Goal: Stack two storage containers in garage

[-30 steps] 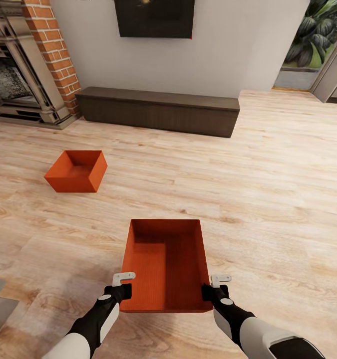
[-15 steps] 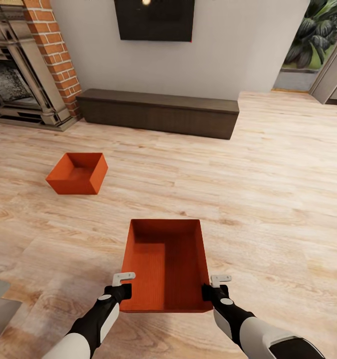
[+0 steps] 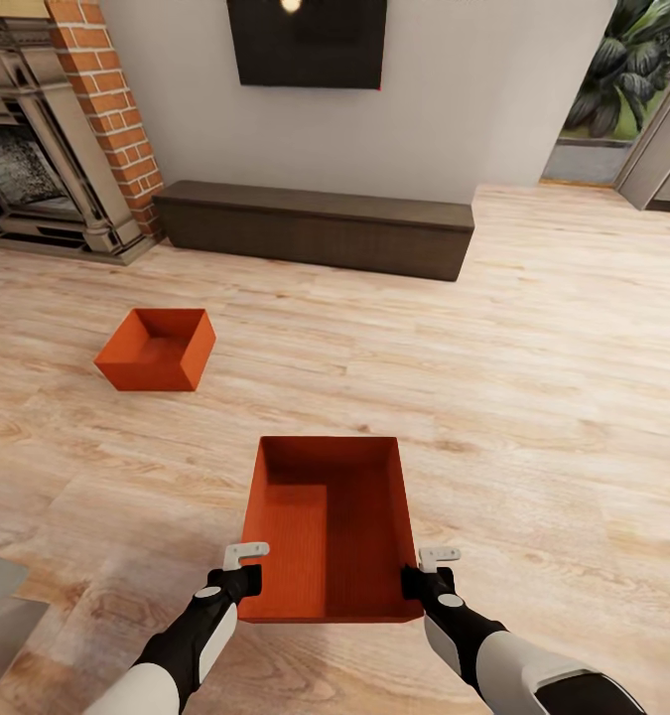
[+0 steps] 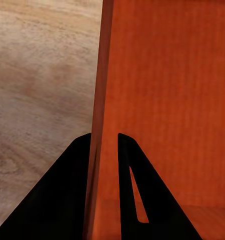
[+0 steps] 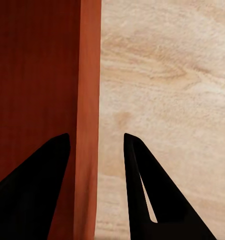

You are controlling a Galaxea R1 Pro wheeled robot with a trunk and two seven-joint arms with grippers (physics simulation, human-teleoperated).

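Head view: a storage container [image 3: 330,531] is carried between both arms over the wood floor [image 3: 553,397], one wall per gripper to keep it level; the second container [image 3: 158,349] sits near the fireplace [image 3: 37,169]. Left wrist view: the left gripper [image 4: 106,145] clamps a wall between its fingers. Right wrist view: the right gripper [image 5: 95,145] straddles the opposite wall with a gap outside, so whether it pinches I cannot tell; no writing is legible.

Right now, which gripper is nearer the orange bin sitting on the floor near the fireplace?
Left. The left gripper grips the held bin's left wall, on the side toward the floor bin; the right gripper is at the opposite wall.
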